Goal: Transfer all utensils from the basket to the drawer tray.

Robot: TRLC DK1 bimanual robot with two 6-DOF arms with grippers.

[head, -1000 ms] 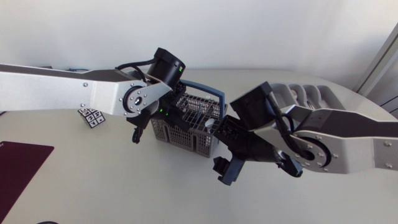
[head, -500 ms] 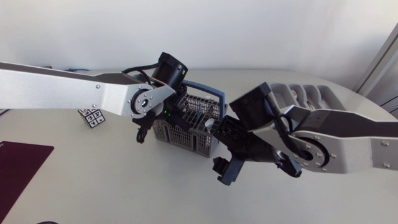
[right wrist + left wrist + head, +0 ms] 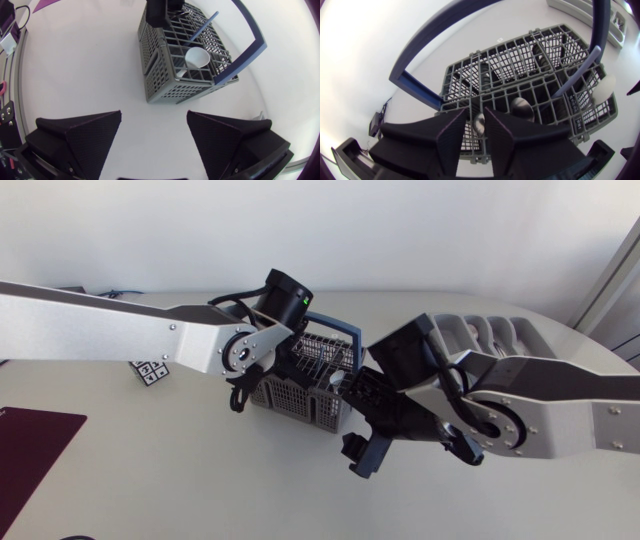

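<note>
Pick-up step: left claw (image 3: 476,125) inside grey basket (image 3: 300,380) mid-bench, around a metal utensil tip (image 3: 479,123), grip impossible to tell; right claw (image 3: 154,117) spread, empty; drawer tray (image 3: 500,330) far-right; next, secure pinch, straight lift.

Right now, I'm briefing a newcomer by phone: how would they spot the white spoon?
On the table stands a grey mesh basket with a blue hoop handle. At its end nearer the right gripper stands the white spoon, bowl up: the only white piece, beside a slim blue utensil.
</note>
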